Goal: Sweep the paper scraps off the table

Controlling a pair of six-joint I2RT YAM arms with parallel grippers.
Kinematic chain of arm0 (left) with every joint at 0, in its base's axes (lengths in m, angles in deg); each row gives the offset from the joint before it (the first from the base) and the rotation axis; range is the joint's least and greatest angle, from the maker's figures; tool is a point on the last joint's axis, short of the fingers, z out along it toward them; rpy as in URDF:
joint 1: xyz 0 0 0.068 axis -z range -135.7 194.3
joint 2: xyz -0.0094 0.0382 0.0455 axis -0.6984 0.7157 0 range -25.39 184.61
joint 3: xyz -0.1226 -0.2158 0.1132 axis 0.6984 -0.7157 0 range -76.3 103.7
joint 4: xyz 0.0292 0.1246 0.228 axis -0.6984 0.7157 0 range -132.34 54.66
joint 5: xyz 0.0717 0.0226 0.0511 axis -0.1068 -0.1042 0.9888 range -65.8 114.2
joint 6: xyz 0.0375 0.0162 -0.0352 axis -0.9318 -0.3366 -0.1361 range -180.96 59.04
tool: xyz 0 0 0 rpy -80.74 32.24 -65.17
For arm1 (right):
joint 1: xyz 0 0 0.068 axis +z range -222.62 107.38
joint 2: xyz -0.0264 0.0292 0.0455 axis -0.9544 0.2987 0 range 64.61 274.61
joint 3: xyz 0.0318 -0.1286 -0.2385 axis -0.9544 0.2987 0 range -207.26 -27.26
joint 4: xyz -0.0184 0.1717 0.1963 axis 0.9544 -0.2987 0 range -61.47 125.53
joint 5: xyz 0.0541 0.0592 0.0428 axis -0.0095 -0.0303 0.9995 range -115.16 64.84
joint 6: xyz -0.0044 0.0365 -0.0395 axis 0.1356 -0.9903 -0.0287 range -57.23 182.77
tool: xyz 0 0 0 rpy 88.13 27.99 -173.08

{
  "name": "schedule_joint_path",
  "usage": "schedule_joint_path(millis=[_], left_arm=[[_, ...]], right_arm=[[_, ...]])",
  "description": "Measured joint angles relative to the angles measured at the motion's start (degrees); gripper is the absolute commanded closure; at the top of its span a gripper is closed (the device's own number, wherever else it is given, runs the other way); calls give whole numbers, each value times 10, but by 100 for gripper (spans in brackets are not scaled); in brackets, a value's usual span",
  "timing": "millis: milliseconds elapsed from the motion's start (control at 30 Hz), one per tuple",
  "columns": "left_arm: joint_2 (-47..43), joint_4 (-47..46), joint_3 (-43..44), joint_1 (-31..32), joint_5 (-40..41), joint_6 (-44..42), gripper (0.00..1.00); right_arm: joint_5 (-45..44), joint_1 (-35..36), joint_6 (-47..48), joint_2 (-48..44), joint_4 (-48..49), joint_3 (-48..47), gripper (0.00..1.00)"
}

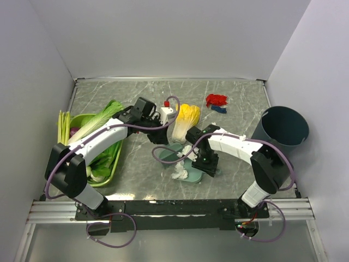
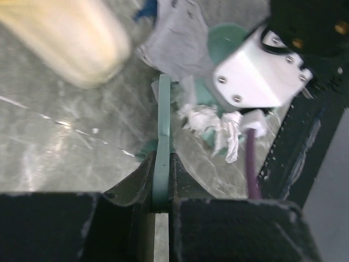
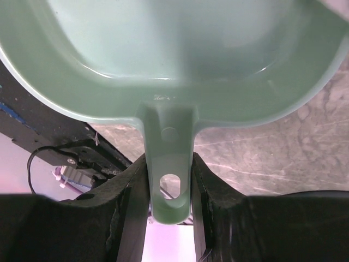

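Note:
White paper scraps [image 1: 180,172] lie bunched on the pale green dustpan [image 1: 192,178] near the table's [image 1: 240,93] front middle; they also show in the left wrist view [image 2: 210,119]. Red scraps [image 1: 216,99] and a blue scrap [image 1: 218,109] lie at the back right. My left gripper [image 1: 162,140] is shut on the thin handle of a green sweeper [image 2: 162,125], its far end beside the white scraps. My right gripper [image 1: 199,165] is shut on the dustpan's handle [image 3: 170,164]; the pan [image 3: 163,60] fills the right wrist view.
A yellow-white napa cabbage [image 1: 185,120] lies just behind the two grippers. A small red thing shows beside it. A green tray [image 1: 112,164] of vegetables sits at the left. A dark round bin [image 1: 283,128] stands at the right edge.

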Motion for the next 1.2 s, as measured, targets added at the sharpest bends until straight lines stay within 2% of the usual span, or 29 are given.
schedule_joint_path(millis=[567,833,967,1200], left_arm=[[-3,41,16,3,-24,-66,99],[-21,64,21,-2,-26,-85,99],[-22,81,41,-23,-45,-84,99],[-24,114,95,-54,-67,-85,99]], right_arm=[[5,0,3,16,24,-29,100],[9,0,20,1,89,14,100],[19,0,21,-6,131,28,100],[50,-7,19,-69,202,84,100]])
